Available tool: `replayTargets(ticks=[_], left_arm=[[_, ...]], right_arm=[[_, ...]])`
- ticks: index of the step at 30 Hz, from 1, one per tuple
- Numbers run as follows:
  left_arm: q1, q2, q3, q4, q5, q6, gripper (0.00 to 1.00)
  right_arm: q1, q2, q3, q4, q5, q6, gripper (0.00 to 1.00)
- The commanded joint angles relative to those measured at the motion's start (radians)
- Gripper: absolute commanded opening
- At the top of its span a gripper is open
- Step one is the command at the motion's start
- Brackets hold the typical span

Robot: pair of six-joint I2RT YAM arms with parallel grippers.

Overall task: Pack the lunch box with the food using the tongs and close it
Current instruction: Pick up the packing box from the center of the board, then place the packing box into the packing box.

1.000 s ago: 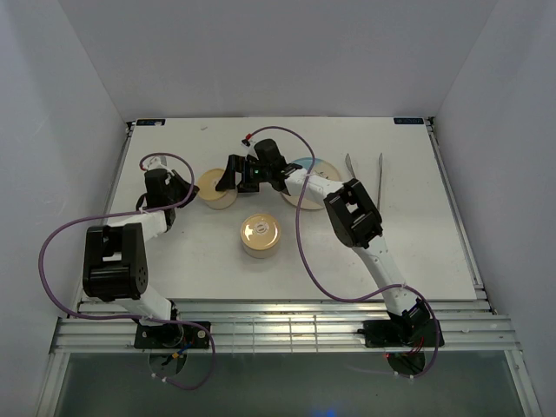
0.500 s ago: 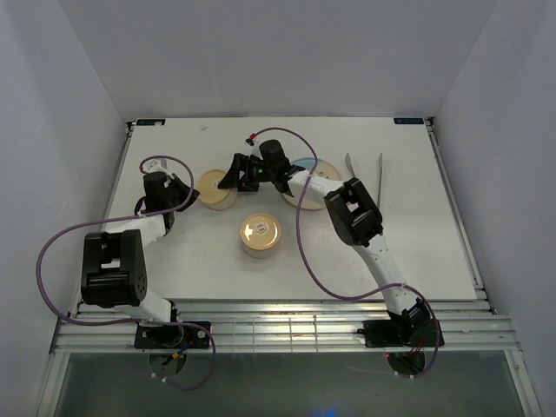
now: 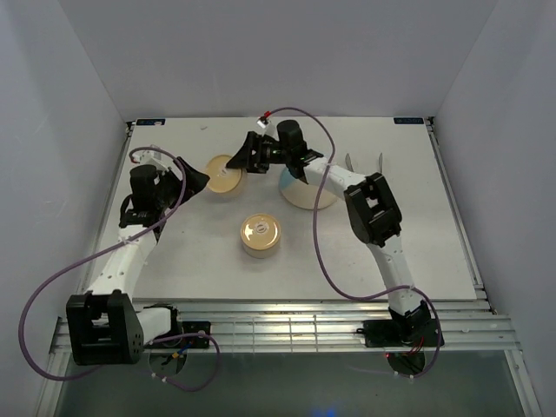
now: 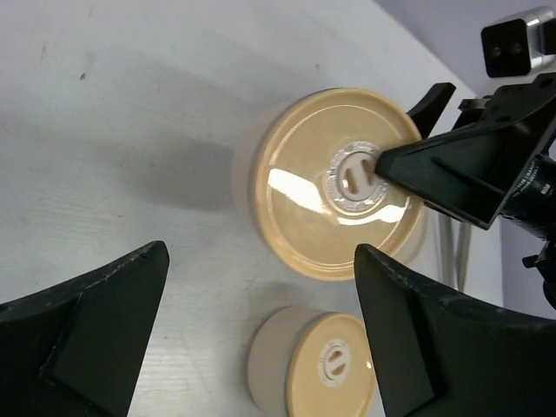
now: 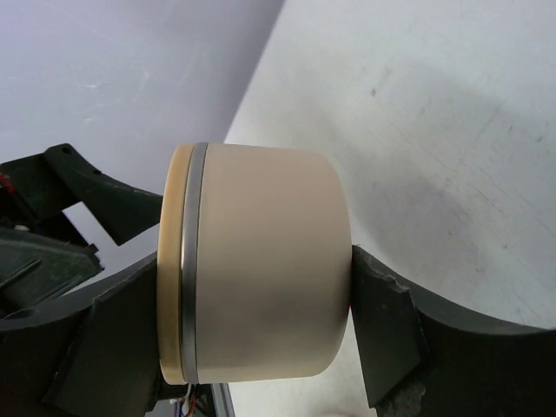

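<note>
— Right gripper (image 3: 238, 163): what is held by it?
— A short round cream-sided tin with a flat light-wood lid (image 5: 252, 295) is clamped between its two black fingers (image 5: 387, 321). One finger is pressed on the lid's centre, the other on the base. The tin is held roughly upright, slightly tilted, with the lid faced up. The white table (image 3: 434, 226) is not touched by it.
— And how is the left gripper set?
— Its jaws are spread wide and nothing is held. It is placed just beside the tilted tin, apart from it.
— Where is the other half of the lunch box found?
— A second cream tin with a wooden lid (image 3: 260, 235) is stood upright, lid on, near the table's middle, well apart from both grippers.
— What else is seen?
— A wide flat cream-and-light-blue plate (image 3: 313, 198) is laid just right of the right gripper, partly hidden by the arm. Slim silver-grey metal tongs (image 3: 380, 163) are laid further right, untouched.
</note>
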Motion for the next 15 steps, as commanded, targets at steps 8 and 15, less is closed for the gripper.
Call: replayTargets(ticks=[8, 15], left_arm=[[0.001, -0.187, 0.079, -0.117, 0.200, -0.010, 0.98], [-0.028, -0.172, -0.005, -0.011, 0.382, -0.022, 0.98]], right_arm=[[-0.066, -0.568, -0.431, -0.041, -0.064, -0.104, 0.08], [-0.025, -0.741, -0.692, -0.018, -0.026, -0.120, 0.08]])
